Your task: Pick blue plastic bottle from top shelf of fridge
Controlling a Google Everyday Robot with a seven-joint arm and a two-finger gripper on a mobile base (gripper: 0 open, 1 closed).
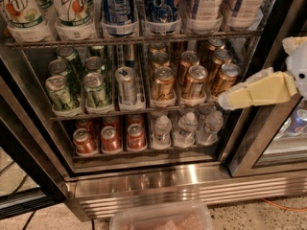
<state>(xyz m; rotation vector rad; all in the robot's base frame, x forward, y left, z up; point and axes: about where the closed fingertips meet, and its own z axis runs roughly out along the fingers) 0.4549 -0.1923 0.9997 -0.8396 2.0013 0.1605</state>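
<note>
Two pale blue-and-white-labelled plastic bottles (pixel 207 4) stand side by side at the right end of the top shelf (pixel 134 39), a thin wire rack; only their lower parts show. The fridge (pixel 192 186) is open, with a ribbed steel base. My gripper (pixel 229 99), cream-coloured, reaches in from the right edge. It points left at the height of the middle shelf, just right of the copper cans (pixel 194 80) and well below the plastic bottles. It holds nothing that I can see.
7UP bottles (pixel 72 8) and dark-blue-labelled bottles (pixel 117 6) fill the rest of the top shelf. Green cans (pixel 60 91), red cans (pixel 110 138) and small water bottles (pixel 187 126) sit below. A dark door frame (pixel 249 128) stands under the gripper. A clear plastic tub (pixel 163 218) lies on the floor.
</note>
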